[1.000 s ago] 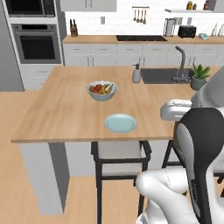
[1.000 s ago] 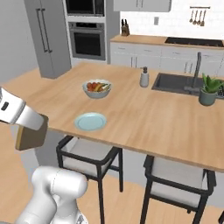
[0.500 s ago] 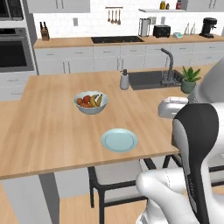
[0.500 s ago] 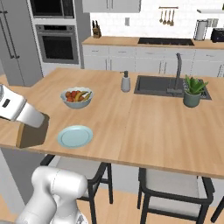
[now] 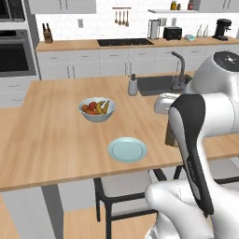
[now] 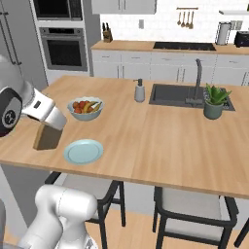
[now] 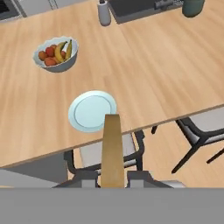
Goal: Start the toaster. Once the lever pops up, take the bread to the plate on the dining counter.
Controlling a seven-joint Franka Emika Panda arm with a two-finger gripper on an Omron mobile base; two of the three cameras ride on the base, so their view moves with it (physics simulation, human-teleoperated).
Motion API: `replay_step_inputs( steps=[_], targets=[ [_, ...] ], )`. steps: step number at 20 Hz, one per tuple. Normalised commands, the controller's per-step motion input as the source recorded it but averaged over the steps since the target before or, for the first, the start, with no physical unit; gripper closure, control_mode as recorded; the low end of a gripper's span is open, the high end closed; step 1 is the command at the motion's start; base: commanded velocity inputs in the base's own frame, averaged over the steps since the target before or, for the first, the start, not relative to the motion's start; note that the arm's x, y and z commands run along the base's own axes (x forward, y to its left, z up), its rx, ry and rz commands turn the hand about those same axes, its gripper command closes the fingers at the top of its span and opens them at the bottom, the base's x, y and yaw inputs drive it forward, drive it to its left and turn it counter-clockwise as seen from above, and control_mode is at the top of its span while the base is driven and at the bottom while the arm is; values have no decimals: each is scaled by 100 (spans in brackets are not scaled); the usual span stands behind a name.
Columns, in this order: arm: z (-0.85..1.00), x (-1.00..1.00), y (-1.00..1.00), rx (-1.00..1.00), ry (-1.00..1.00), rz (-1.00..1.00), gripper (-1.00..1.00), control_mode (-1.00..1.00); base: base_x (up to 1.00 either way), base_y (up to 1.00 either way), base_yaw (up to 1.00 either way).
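One slice of bread (image 7: 112, 148) is clamped edge-on between the two fingers of the gripper (image 7: 112, 178), rising from the bottom of the hand view as a narrow brown strip. In the right base view the bread (image 6: 47, 136) hangs below the gripper (image 6: 50, 123) as a brown square with a darker crust, held above the near left part of the dining counter (image 6: 160, 141). In the left base view a corner of the bread (image 5: 170, 137) shows just behind the dark arm link.

The plate (image 7: 92, 111) lies flat on the dining counter (image 7: 144, 74), close to the near edge and above a dark-framed stool (image 7: 107, 151). In the hand view the upper end of the bread overlaps the plate's near rim.

A pale bowl of fruit (image 5: 96, 109) sits farther in on the counter, well apart from the plate (image 5: 127, 149). The toaster (image 5: 173, 33) stands on the far worktop against the back wall.
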Motion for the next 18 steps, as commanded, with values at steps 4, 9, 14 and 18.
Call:
replay_step_inputs(
  steps=[4, 9, 14, 18],
  targets=[
    [-66, 100, -1, 8, 0, 25, 100, -100, 0, 0, 0],
    [-83, 100, -2, 10, 6, 32, 100, -100, 0, 0, 0],
    [-71, 91, 0, 15, 6, 38, 100, -100, 0, 0, 0],
    [-56, 81, 3, 20, 7, 34, 100, -100, 0, 0, 0]
  ],
)
